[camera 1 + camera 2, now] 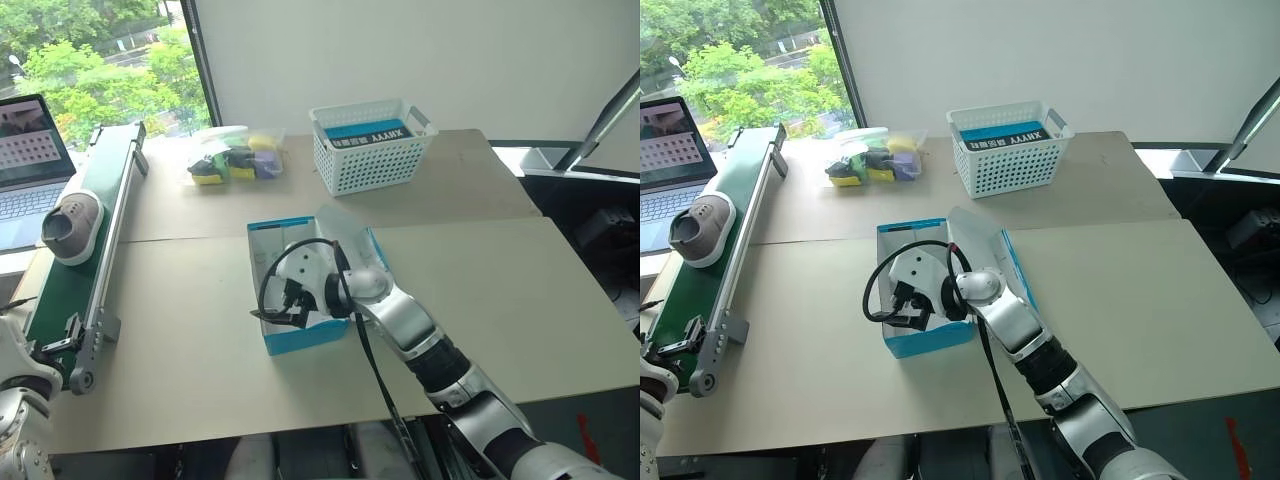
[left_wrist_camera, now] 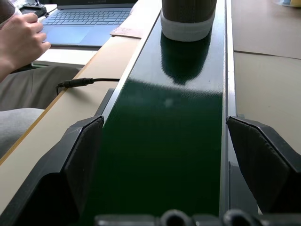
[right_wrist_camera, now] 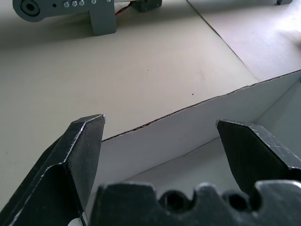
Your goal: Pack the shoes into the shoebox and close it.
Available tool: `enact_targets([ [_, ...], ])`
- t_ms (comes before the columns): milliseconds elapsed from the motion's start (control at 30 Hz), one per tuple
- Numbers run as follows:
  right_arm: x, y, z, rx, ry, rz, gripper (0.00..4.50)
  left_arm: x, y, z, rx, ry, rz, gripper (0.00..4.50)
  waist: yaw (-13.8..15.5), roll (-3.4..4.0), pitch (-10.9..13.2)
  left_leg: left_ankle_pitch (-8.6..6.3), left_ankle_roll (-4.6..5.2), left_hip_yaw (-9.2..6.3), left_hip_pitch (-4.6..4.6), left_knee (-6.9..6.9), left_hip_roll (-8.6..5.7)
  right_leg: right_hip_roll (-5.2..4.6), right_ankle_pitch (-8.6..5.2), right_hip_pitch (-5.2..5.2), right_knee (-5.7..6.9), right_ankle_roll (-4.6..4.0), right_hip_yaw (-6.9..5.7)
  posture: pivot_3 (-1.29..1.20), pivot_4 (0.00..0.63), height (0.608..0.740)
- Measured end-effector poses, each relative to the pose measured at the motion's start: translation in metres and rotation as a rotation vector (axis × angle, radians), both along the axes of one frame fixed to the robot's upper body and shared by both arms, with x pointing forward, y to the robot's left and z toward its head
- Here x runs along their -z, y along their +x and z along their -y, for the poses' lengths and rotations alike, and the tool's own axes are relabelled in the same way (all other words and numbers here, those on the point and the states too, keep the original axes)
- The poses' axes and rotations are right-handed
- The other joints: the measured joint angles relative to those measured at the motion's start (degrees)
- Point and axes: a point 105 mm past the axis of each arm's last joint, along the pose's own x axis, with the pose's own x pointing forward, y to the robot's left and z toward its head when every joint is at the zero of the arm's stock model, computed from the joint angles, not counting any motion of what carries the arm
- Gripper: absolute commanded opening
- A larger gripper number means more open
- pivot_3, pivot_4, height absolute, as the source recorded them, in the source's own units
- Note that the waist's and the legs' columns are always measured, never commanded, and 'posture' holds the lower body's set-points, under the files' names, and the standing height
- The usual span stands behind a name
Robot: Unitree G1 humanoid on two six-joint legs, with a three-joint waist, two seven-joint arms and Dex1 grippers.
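One grey-brown shoe [image 1: 72, 225] with a white sole stands on the green conveyor belt [image 1: 60, 300] at the left; its heel [image 2: 188, 19] is ahead in the left wrist view. My left gripper [image 2: 164, 122] is open at the belt's near end, a finger on either side of the belt, with nothing between them. The blue shoebox [image 1: 305, 340] lies open in the middle of the table, white inside. My right gripper [image 1: 290, 305] hangs open over the box's left part, pointing left, above its white left wall [image 3: 188, 136] and holding nothing.
A white lattice basket [image 1: 370, 150] and a bag of coloured items [image 1: 235, 158] stand at the back of the table. A laptop [image 1: 30, 160] sits left of the belt, with a person's hand [image 2: 19, 37] at it and a black cable [image 2: 80, 83] beside it.
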Motion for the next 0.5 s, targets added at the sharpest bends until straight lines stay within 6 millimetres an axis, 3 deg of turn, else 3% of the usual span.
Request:
enact_targets([
  [500,-0.0039,0.0004,-0.0010,0.014,0.019,0.008,4.50,0.0046,0.0044,-0.0038,-0.013,-0.029,0.002,4.47,0.0,0.00,0.0,0.00,0.00,0.00,0.00,0.00,0.00,0.00,0.00,0.00,0.00,0.00,0.00,0.00,0.150,0.730],
])
